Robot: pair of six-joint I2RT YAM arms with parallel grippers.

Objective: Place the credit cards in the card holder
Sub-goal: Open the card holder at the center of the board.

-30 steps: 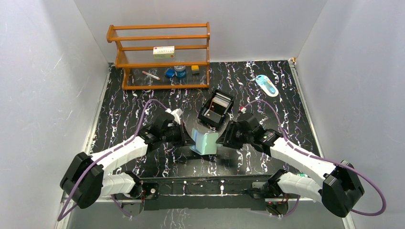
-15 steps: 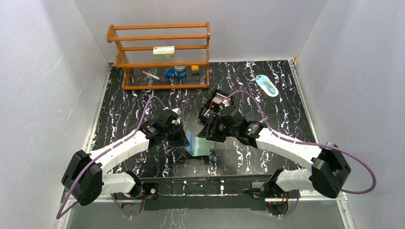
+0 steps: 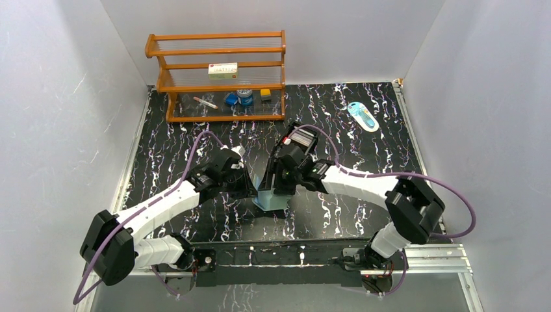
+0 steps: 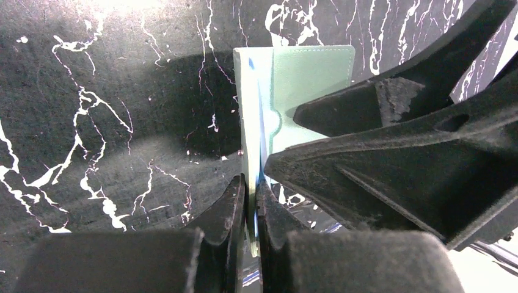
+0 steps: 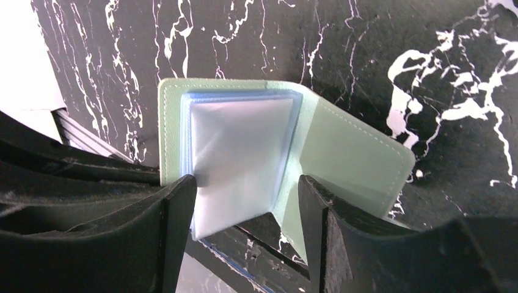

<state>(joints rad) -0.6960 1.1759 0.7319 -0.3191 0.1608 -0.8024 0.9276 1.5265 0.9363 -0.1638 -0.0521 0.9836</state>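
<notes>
The left pincer (image 4: 251, 183) pinches one flap of the small green folding card holder (image 3: 271, 195), held open above the black marbled desk (image 3: 162, 162). The right pincer (image 5: 244, 186) has swung over it, spread wide and empty, so no card goes in yet.

pale teal card holder (image 5: 360, 152), half-open, held in the air

From above, partly hidden under the right gripper (image 3: 283, 182): the card holder (image 3: 273, 200), its near half showing. Also covered by that arm: much of the black box (image 3: 305, 138), so cannot tell what lies inside. Too small to name: the little blue things (image 3: 239, 98) in the rack (image 3: 217, 51) at the table's (image 3: 162, 156) far edge.
</notes>
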